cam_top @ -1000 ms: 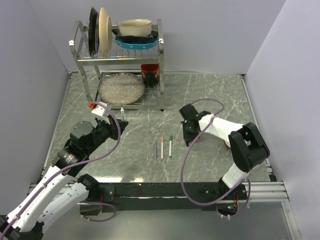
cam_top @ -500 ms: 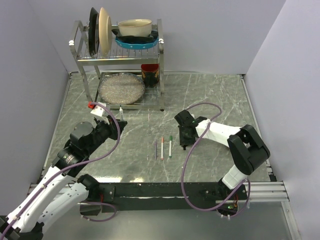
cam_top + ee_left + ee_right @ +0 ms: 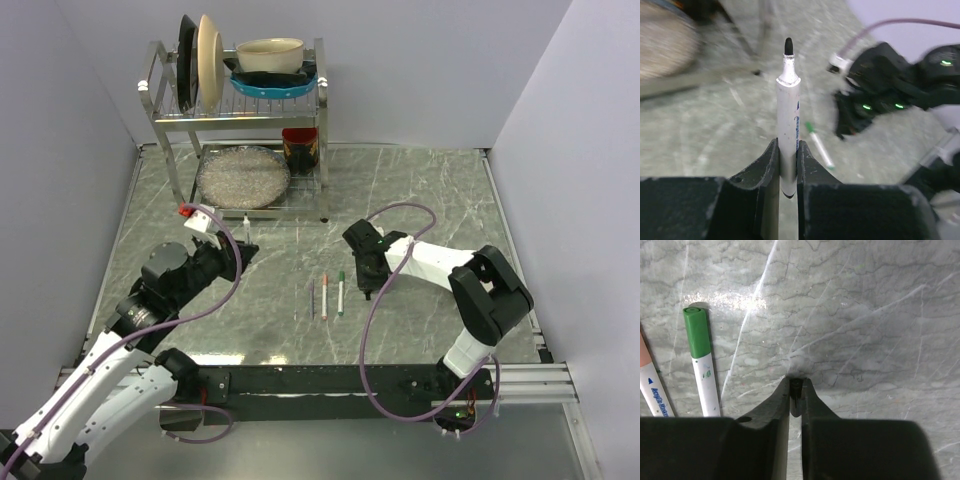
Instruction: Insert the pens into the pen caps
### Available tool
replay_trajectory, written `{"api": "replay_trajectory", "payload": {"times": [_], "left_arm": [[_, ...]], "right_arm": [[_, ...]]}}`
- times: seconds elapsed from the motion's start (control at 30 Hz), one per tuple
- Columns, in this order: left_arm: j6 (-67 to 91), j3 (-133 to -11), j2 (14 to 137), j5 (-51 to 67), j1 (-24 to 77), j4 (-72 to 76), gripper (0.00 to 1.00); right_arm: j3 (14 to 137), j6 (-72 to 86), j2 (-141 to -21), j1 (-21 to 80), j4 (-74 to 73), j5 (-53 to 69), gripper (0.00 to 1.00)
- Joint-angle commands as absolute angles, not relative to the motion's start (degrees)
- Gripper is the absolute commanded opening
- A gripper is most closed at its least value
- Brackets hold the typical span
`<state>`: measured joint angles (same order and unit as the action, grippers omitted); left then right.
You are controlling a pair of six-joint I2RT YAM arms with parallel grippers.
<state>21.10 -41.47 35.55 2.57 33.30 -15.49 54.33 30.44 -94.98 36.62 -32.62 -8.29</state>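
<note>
While the left gripper [image 3: 788, 152] clamps a black-tipped pen [image 3: 788, 100] upright, the right gripper [image 3: 796, 386], nearly closed, pinches a small black cap [image 3: 796, 393] near the green pen [image 3: 704, 365].

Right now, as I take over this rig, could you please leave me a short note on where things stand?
Left gripper: shut on the white-barrelled marker pen with a bare black tip, tip pointing away from the wrist.
Right gripper: shut, low over the table, on a small dark piece, apparently the black pen cap.
On the grey marbled table: the green-capped white pen and pink-capped white pen lie side by side; a thinner dark pen lies left of them, cap state unclear.
Done: green and pink look capped. Left: bring black pen and cap together.
</note>
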Motion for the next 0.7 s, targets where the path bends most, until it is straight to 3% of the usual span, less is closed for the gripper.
{"api": "replay_trajectory", "payload": {"times": [0.0, 0.17, 0.4, 0.67], "left_arm": [[31.00, -41.24, 36.39, 14.92, 33.31, -12.49, 0.01], [43.74, -33.59, 36.21, 26.26, 34.01, -0.82, 0.01], [47.19, -27.17, 41.21, 33.11, 34.98, 6.05, 0.01], [56.41, -20.05, 46.49, 34.28, 40.42, 23.80, 0.01]], "right_arm": [[53.08, 29.97, -95.54, 36.91, -32.87, -10.02, 0.00], [53.87, 30.14, -90.71, 36.91, -31.73, -8.35, 0.00], [55.37, 31.38, -82.54, 36.91, -31.82, -6.60, 0.00], [55.46, 36.99, -70.85, 38.14, -23.30, -0.18, 0.00]]}}
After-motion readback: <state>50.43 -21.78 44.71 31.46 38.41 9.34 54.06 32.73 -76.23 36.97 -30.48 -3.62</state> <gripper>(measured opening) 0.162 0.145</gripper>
